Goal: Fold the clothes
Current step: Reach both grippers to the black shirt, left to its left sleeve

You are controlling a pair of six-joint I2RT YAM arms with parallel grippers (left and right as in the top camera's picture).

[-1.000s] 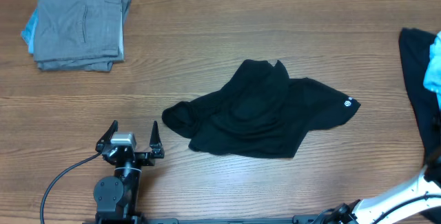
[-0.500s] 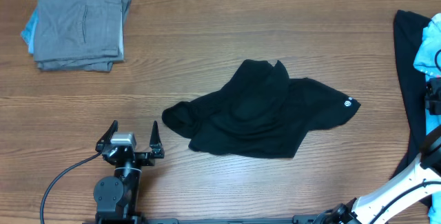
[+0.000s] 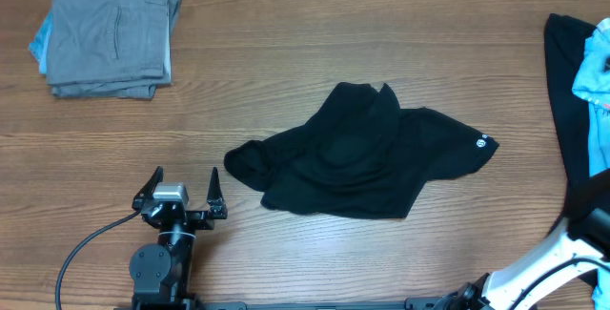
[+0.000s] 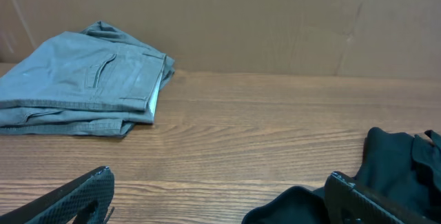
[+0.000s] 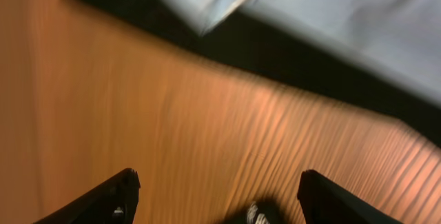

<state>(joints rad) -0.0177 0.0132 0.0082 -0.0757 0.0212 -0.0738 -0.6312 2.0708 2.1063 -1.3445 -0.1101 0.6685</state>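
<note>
Left tool [image 3: 184,175] stands wide open, empty; your right tool [image 5: 217,189] gapes too.
Black shirt [image 3: 362,153] lies crumpled on the bench [image 3: 286,62], near your left tool's right side.

Shirt [image 3: 357,153] lies at centre of table [image 3: 286,72]. Folded stack [image 3: 110,33] at 10 o'clock, well apart. Heaped garments [image 3: 581,100] at 3 o'clock edge. Left gripper [image 3: 183,186] at 7 o'clock.

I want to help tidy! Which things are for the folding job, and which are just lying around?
For the job:
- black shirt, crumpled in the middle
- black and light blue clothes, at the right edge
- grey trousers, already folded

Not for the job:
- black cable
- cardboard wall
</note>
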